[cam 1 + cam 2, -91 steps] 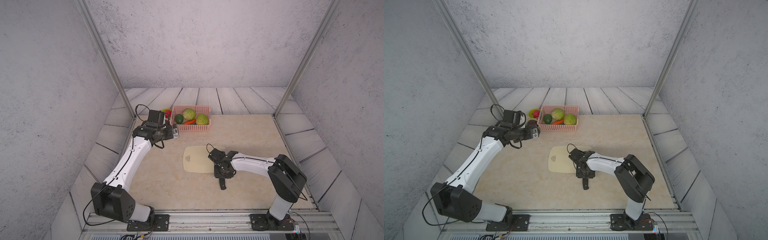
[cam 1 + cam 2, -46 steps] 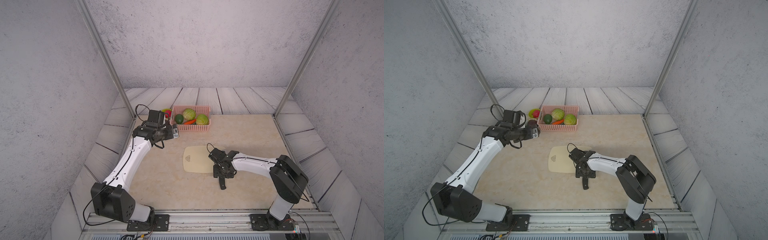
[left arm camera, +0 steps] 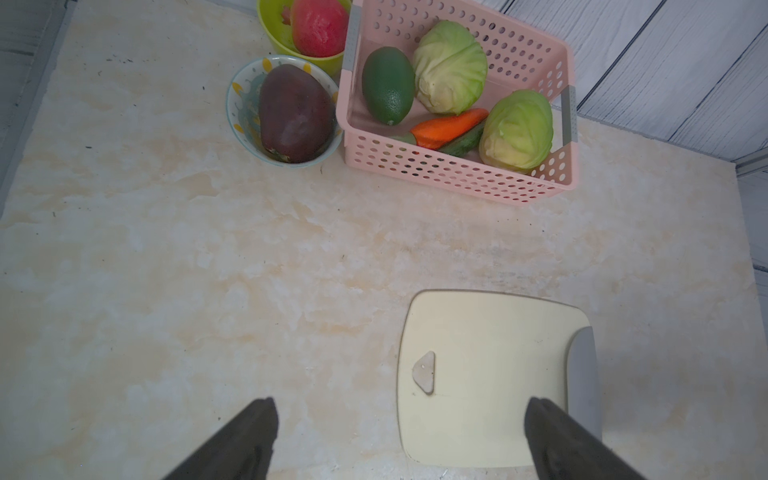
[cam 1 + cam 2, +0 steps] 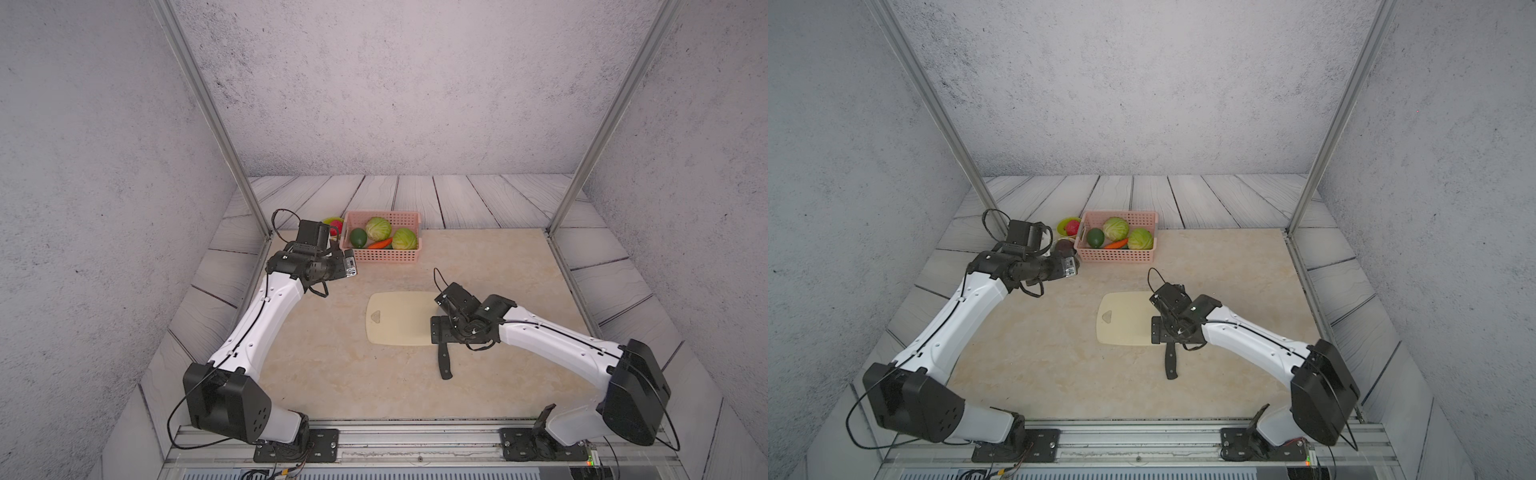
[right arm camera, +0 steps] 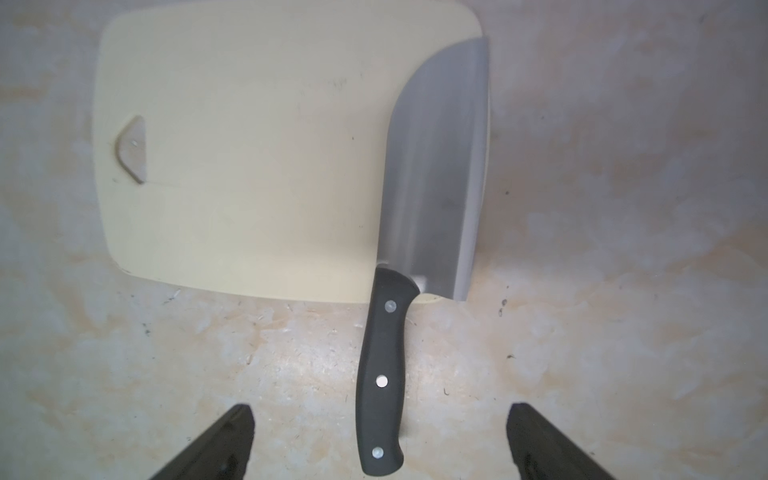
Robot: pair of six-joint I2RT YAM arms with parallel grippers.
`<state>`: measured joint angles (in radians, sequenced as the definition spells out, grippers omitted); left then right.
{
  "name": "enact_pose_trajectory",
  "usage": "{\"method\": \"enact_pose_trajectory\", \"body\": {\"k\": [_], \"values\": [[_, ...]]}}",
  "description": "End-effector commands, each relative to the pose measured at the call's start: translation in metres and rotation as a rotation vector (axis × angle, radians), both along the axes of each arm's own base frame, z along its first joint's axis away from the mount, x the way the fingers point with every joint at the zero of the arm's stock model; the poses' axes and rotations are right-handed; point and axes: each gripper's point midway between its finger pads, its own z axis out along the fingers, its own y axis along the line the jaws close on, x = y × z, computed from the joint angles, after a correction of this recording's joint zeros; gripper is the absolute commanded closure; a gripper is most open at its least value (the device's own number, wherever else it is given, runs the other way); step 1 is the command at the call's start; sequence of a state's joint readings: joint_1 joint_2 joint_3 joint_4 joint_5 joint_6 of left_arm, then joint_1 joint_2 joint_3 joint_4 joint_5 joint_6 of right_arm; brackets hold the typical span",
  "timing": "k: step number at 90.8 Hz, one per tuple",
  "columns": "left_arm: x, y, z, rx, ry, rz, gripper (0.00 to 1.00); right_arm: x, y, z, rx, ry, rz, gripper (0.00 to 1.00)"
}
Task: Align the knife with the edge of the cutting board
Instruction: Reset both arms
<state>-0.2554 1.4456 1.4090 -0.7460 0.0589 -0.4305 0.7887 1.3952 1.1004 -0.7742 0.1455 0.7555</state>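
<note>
Where right end effector (image 5: 380,411) gripped, knife (image 5: 436,166) lies free.

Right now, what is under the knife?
The knife has its blade on the cutting board, its handle on the table. The board's surface beneath the blade is covered.

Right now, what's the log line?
grey steel cleaver: along end of pale cream cutting board | right pincer: open | left pincer: open

Brushed steel knife (image 5: 436,174), matt board (image 5: 249,166)
</note>
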Motion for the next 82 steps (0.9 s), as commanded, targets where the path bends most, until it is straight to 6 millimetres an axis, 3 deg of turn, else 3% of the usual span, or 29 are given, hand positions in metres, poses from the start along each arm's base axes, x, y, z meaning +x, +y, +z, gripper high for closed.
{"method": "enact_pose_trajectory", "body": {"k": [1,20,46,58,82], "values": [[0.002,0.006,-0.003,0.042,0.007,0.014,0.02,0.006,-0.026,0.036,0.007,-0.095,0.012,0.01],[0.004,0.021,-0.002,0.11,-0.035,0.066,0.02,0.027,-0.072,0.07,0.113,-0.16,-0.052,0.01],[-0.001,0.068,0.013,0.262,-0.247,0.244,0.02,0.055,-0.137,0.078,0.077,-0.215,-0.221,0.01],[-0.006,0.087,0.015,0.32,-0.368,0.321,0.02,0.068,-0.171,0.067,0.013,-0.251,-0.323,0.01],[-0.006,0.099,-0.019,0.417,-0.464,0.353,0.02,0.101,-0.213,0.02,0.005,-0.227,-0.425,0.01]]}}
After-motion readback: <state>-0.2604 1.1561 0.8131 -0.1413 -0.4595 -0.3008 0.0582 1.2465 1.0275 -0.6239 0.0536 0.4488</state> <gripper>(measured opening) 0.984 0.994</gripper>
